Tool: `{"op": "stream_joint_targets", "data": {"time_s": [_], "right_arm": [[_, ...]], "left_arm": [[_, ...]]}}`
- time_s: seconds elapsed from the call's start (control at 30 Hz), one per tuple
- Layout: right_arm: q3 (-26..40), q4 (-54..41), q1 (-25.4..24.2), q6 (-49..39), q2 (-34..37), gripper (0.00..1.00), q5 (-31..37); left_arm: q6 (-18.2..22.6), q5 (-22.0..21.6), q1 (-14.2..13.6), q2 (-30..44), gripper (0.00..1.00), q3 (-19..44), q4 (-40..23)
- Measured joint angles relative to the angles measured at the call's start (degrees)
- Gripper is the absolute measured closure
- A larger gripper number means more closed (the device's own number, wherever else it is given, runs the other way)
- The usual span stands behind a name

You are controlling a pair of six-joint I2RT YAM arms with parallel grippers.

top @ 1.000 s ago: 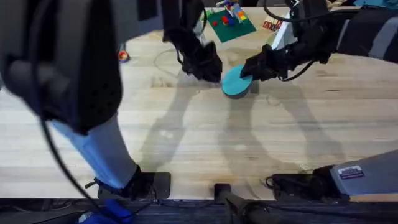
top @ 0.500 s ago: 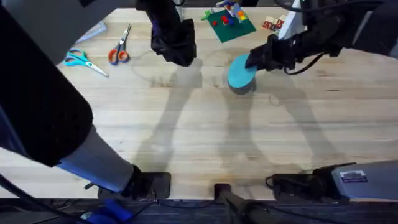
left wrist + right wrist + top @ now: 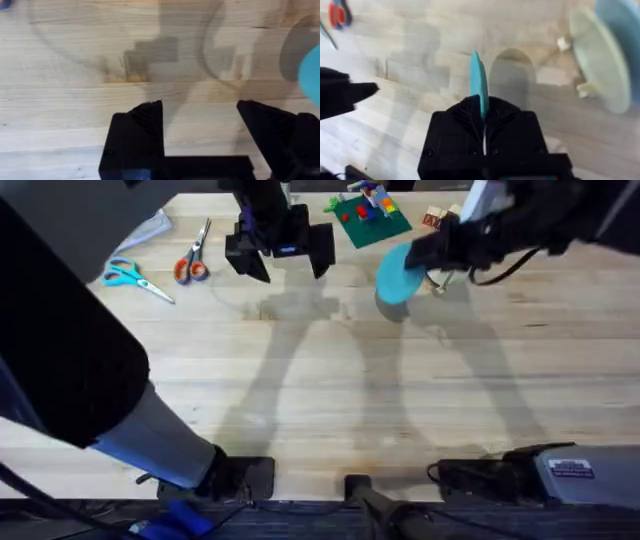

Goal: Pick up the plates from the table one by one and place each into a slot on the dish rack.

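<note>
Above table (image 3: 330,400), right gripper (image 3: 482,114) grips teal plate (image 3: 398,273).

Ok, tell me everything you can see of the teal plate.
The teal plate is small, round, thin and flat, plain matte teal with no pattern. The right gripper is shut on its rim and holds it on edge above the table, clear of the wood; the right wrist view shows it as a thin upright blade rising between the fingers. Its shadow falls on the table beneath. Nothing else touches it. The left gripper is open and apart from it.
</note>
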Motion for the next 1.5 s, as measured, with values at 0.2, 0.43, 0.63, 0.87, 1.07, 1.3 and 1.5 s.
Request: {"op": "stream_joint_targets", "data": {"time_s": [0.2, 0.43, 0.63, 0.87, 1.07, 1.3, 1.5], "right_arm": [[7.42, -2.09, 0.02, -5.35, -3.79, 0.970, 6.18], [14.41, -2.13, -0.90, -14.60, -6.83, 0.970, 9.25], [16.37, -2.15, -5.27, -20.17, -8.75, 0.970, 9.73], [16.41, -2.22, -11.82, -26.90, -9.30, 0.970, 9.74], [16.41, -2.24, -19.31, -33.85, -9.30, 0.970, 6.18], [16.41, -2.34, -25.64, -40.19, -9.30, 0.970, 0.67], [16.41, -4.46, -26.25, -47.72, -9.30, 0.970, -2.76]], "left_arm": [[0.00, -1.07, 0.00, 0.00, 0.091, 0.00, -0.01], [0.00, -1.07, 0.00, -0.02, 0.089, 0.00, -0.01], [0.00, -1.07, 0.00, 0.00, 0.089, 0.00, -0.01], [0.00, -1.07, 0.00, 0.00, 0.089, 0.00, -1.65], [0.01, -1.09, 0.00, -0.01, 0.089, 0.00, -5.56], [0.01, -1.07, 0.00, 0.00, 0.089, 0.00, -10.00], [0.02, -1.09, 0.00, 0.00, 0.089, 0.00, -12.28]]}}
